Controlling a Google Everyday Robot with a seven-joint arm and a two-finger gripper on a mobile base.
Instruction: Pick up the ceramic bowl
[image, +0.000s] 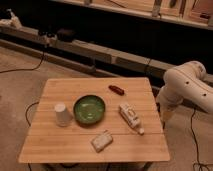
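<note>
- Progress toward the pick-up looks like nil: the bowl (89, 110) sits flat on the table (55, 145), and nothing grips it.
- The gripper (163, 114) hangs at the low end of the white arm (187, 85). It is just off the table's right-hand edge as seen here, and well apart from the bowl.
- From the gripper, the bowl lies across the tabletop toward the table's middle, on the side away from the arm.
- Whether the gripper is open or shut, I cannot tell. It blends into the pale floor beside the table. It does not appear to hold anything.
- By my reading the whole job is left: reach in over the table, come down on the bowl's rim, close, and lift.
- The tube (131, 118) is the nearest thing to the gripper and lies slanted between it and the bowl.
- The red thing (116, 89) lies beyond the tube, toward the table's far edge. What it is, I cannot make out.
- The cup (62, 114) stands on the bowl's far side from the gripper, just beside the bowl. I cannot tell whether they touch.
- The packet (102, 141) lies nearer the table's front edge than the bowl does.
- The arm is cut off at the view's right border, and the robot's base is out of view.
- A pale patch shows inside the bowl, which could be sheen or contents.
</note>
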